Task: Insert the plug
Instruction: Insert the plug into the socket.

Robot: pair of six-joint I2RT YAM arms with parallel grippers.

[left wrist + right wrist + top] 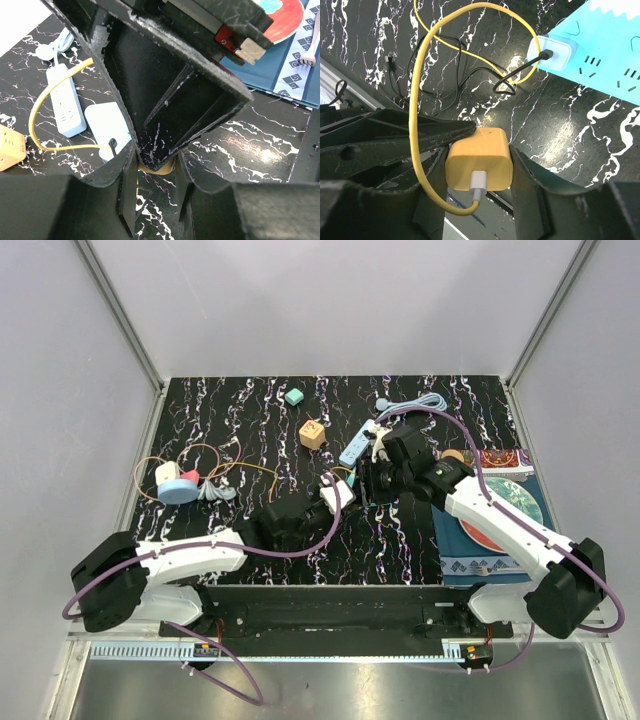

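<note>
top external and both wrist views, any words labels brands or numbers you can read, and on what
No readable text in any view.
On the tan wooden cube: a dark mark on top, too small to read.
On the yellow square charger plug: no print showing.
On the pale blue power strip: socket slots only.

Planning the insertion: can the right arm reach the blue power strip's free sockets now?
Probably yes: the right gripper holds the yellow charger, and the power strip lies close ahead, sockets open; the left gripper crowds the charger.
</note>
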